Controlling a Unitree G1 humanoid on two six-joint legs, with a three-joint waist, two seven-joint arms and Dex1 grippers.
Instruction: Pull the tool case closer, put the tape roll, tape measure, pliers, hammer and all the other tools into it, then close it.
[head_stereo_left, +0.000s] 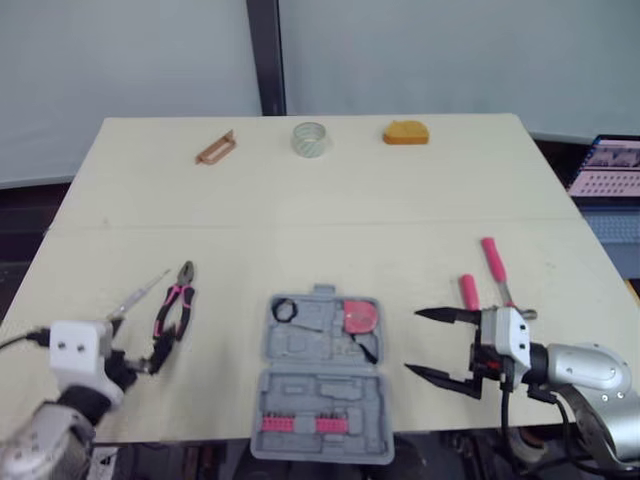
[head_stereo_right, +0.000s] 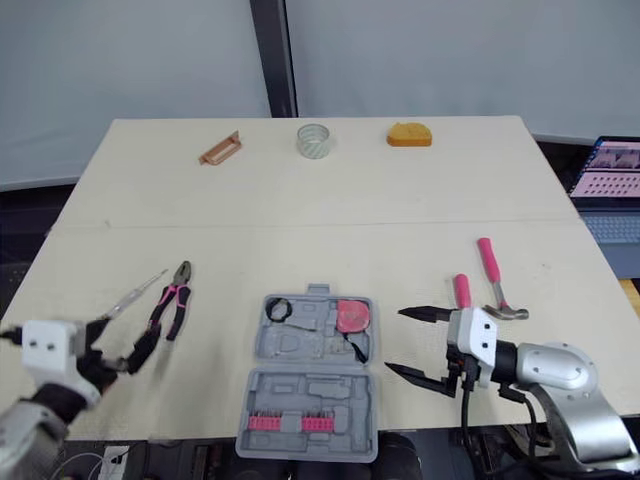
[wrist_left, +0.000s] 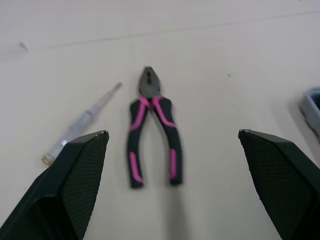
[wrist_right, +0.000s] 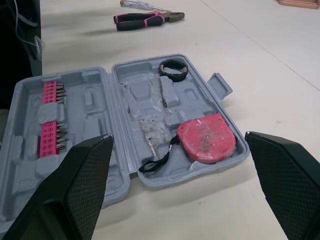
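The left end effector (wrist_left: 172, 132), released, is at the handle ends of the pliers (wrist_left: 150, 99), on the table (head_stereo_left: 400, 220) left of the case (head_stereo_left: 310, 388). The screwdriver (head_stereo_left: 135, 297) lies just beside, so a grasp may catch it too. The pliers are black and pink, with the handles apart. The right end effector (head_stereo_left: 413, 341) is released too.

The right claw (head_stereo_left: 412, 341) partly hides the hammer (head_stereo_left: 493, 260); the edge crops a laptop (head_stereo_left: 608, 168).

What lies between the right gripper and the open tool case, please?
Nothing but a narrow strip of bare table separates the right gripper from the tool case, as the left eye view shows.
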